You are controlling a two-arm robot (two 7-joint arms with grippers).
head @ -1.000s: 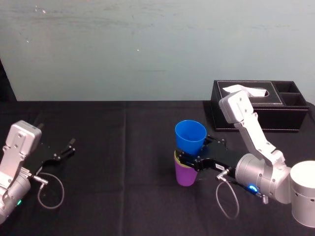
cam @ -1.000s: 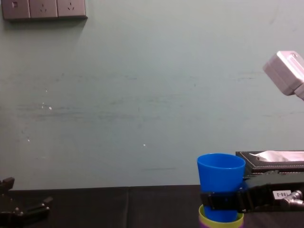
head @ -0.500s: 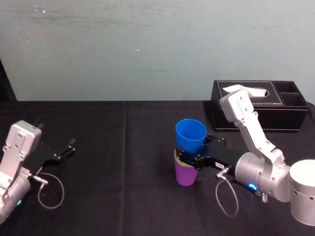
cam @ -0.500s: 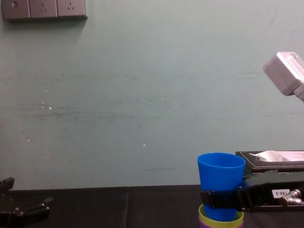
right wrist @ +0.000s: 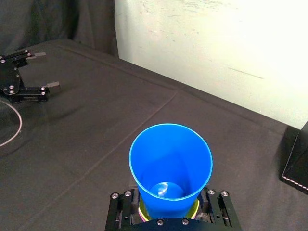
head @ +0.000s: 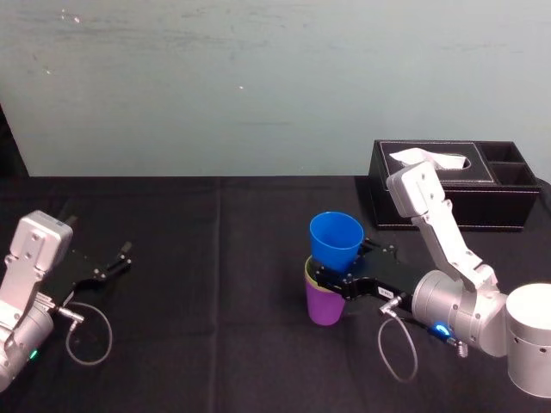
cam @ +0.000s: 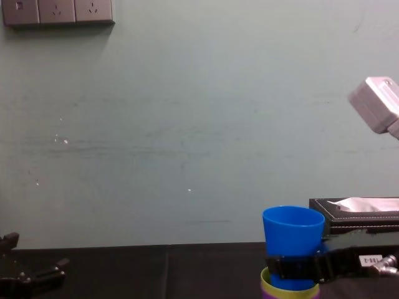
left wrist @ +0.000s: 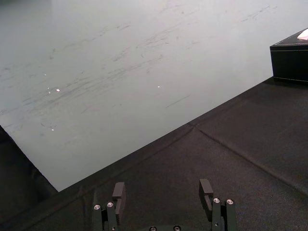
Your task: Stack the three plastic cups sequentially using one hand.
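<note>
As right claw [head: 332, 280] clasps blue cup [head: 336, 239], partly inside yellow-green cup [head: 308, 277]

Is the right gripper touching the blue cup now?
Touching. The chest view shows the right gripper clamped around the blue cup, with no gap.

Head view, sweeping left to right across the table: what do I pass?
Left gripper, open and parked → purple cup with the yellow-green cup nested in it and the blue cup on top, the right gripper shut on the blue cup → black tissue box.
</note>
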